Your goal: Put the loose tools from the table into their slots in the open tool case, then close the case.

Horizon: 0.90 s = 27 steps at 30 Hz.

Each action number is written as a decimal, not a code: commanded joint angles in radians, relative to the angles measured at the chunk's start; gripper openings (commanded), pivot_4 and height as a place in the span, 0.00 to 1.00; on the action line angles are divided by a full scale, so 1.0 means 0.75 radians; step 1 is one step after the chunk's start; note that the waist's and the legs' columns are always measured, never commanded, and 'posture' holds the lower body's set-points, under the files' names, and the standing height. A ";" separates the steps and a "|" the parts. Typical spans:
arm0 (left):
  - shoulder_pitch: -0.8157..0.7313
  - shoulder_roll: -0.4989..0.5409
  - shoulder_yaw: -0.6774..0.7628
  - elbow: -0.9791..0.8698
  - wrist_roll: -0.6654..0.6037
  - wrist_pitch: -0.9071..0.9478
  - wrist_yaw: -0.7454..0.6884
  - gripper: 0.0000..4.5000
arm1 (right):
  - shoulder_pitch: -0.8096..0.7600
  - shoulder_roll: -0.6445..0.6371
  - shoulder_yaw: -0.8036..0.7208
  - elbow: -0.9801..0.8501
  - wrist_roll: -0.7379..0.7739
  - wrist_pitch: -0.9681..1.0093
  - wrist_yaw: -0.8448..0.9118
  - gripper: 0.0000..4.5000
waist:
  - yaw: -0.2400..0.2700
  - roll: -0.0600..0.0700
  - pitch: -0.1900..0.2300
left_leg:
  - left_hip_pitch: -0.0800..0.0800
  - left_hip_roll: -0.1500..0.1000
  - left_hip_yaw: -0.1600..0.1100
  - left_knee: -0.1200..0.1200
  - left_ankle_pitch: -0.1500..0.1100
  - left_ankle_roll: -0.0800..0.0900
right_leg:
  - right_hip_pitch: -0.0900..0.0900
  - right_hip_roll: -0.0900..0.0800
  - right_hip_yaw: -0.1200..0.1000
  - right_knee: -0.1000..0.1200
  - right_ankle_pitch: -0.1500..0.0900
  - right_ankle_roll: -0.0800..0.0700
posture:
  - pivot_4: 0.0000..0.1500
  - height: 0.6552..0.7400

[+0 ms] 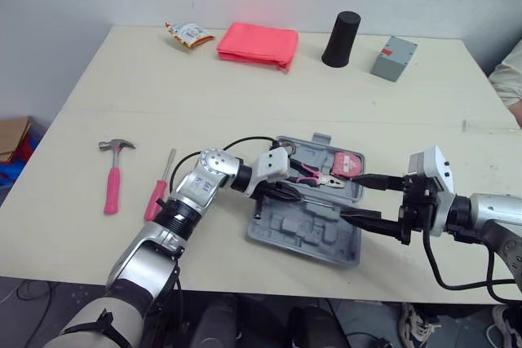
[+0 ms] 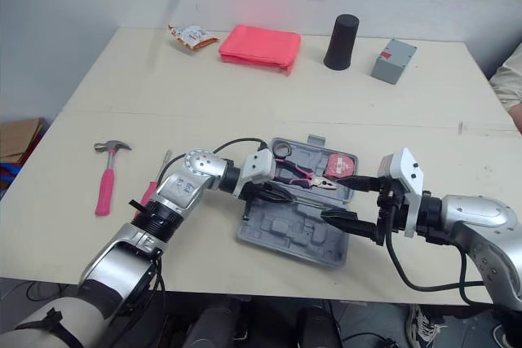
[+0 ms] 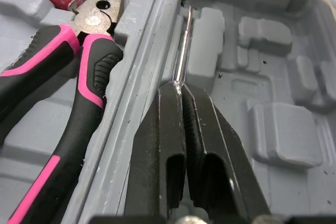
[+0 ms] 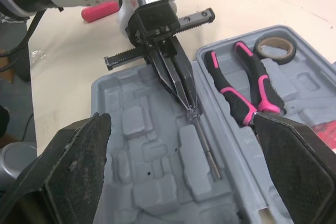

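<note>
The grey tool case lies open near the table's front edge. In its far half sit pink-and-black pliers, a red tape measure and a roll of tape. My left gripper reaches into the near half beside the hinge and is shut on a thin metal rod, which lies along a groove there. My right gripper hovers open over the case's right side, nothing between its fingers. A pink-handled hammer and a red-handled screwdriver lie loose on the table left of the case.
Along the table's far edge stand a folded pink cloth, a black cup, a grey box and a snack packet. A person's sleeve shows at the right edge.
</note>
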 commanded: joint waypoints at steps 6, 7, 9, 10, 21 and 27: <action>0.015 0.035 -0.258 0.096 0.344 0.088 0.101 0.02 | 0.029 -0.009 -0.071 -0.046 0.019 -0.018 -0.008 1.00 | 0.005 -0.001 -0.017 | 0.003 0.000 -0.001 0.000 -0.002 0.002 | 0.005 -0.001 0.000 -0.004 0.000 0.000 | 1.00 0.95; 0.011 0.038 -0.277 0.086 0.353 0.109 0.077 0.02 | 0.030 -0.010 -0.073 -0.046 0.020 -0.018 -0.009 1.00 | 0.005 0.000 -0.020 | 0.007 0.000 -0.001 0.001 -0.004 0.003 | 0.011 -0.001 -0.001 -0.006 0.000 0.001 | 1.00 0.95; 0.011 0.041 -0.289 0.046 0.346 0.099 0.041 0.02 | 0.030 -0.011 -0.075 -0.046 0.019 -0.018 -0.010 1.00 | 0.002 0.000 -0.026 | 0.020 0.001 -0.001 0.000 -0.013 0.006 | 0.024 -0.008 0.002 -0.013 0.002 0.003 | 1.00 0.95; 0.012 0.040 -0.288 0.033 0.344 0.096 0.035 0.02 | 0.030 -0.012 -0.075 -0.047 0.019 -0.018 -0.010 1.00 | 0.001 0.001 -0.027 | 0.023 0.001 -0.001 0.000 -0.017 0.009 | 0.028 -0.010 0.002 -0.014 0.001 0.003 | 1.00 0.95; 0.102 0.188 0.357 -0.651 -0.275 0.535 -0.033 0.02 | 0.168 -0.071 -0.244 -0.037 -0.024 -0.021 0.016 1.00 | -0.024 0.009 -0.019 | -0.002 0.003 0.000 0.005 -0.014 0.003 | 0.006 -0.001 -0.002 -0.008 0.001 0.003 | 1.00 0.95; 0.458 0.455 0.873 -0.955 -0.514 0.791 0.107 0.58 | 0.395 -0.149 -0.535 0.033 -0.045 -0.008 0.152 1.00 | -0.047 0.010 -0.018 | 0.005 0.005 0.000 0.001 -0.013 0.002 | 0.011 -0.003 0.002 -0.010 0.001 0.003 | 1.00 0.95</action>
